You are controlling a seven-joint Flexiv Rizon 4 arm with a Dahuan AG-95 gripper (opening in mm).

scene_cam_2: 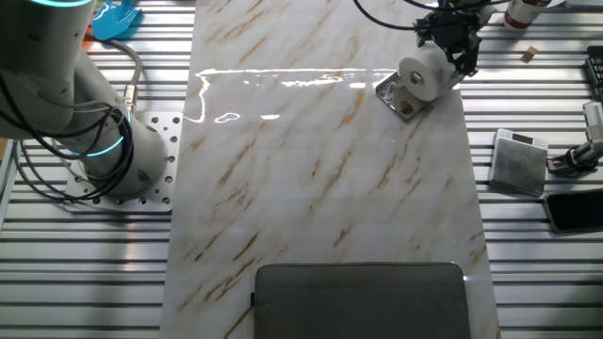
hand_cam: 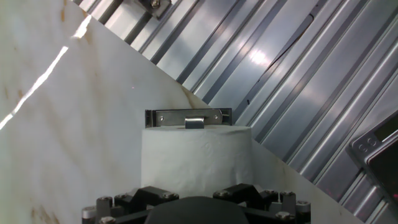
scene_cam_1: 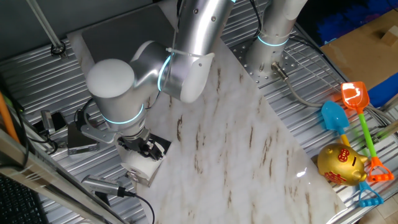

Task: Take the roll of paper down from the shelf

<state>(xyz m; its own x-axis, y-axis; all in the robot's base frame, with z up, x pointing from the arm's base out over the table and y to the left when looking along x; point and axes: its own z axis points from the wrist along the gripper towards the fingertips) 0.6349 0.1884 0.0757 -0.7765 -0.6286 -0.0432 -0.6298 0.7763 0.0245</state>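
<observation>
The white roll of paper (scene_cam_2: 424, 77) stands at the marble table's corner against the shelf (scene_cam_2: 393, 96), a small bracket of shiny silver metal. In the hand view the roll (hand_cam: 196, 155) fills the lower middle and the shelf (hand_cam: 186, 116) shows just behind its top edge. My gripper (scene_cam_2: 452, 40) hangs right over the roll, its fingers (hand_cam: 152, 194) apart at the roll's near side. In both fixed views the gripper (scene_cam_1: 148, 148) sits on top of the roll (scene_cam_1: 138, 165). Contact with the roll is not clear.
A square grey box (scene_cam_2: 518, 160) and a phone (scene_cam_2: 575, 209) lie on the ribbed metal beside the roll. A large grey mat (scene_cam_2: 363, 301) lies at the table's other end. A golden piggy bank (scene_cam_1: 341, 163) and plastic shovels (scene_cam_1: 354, 96) lie to one side.
</observation>
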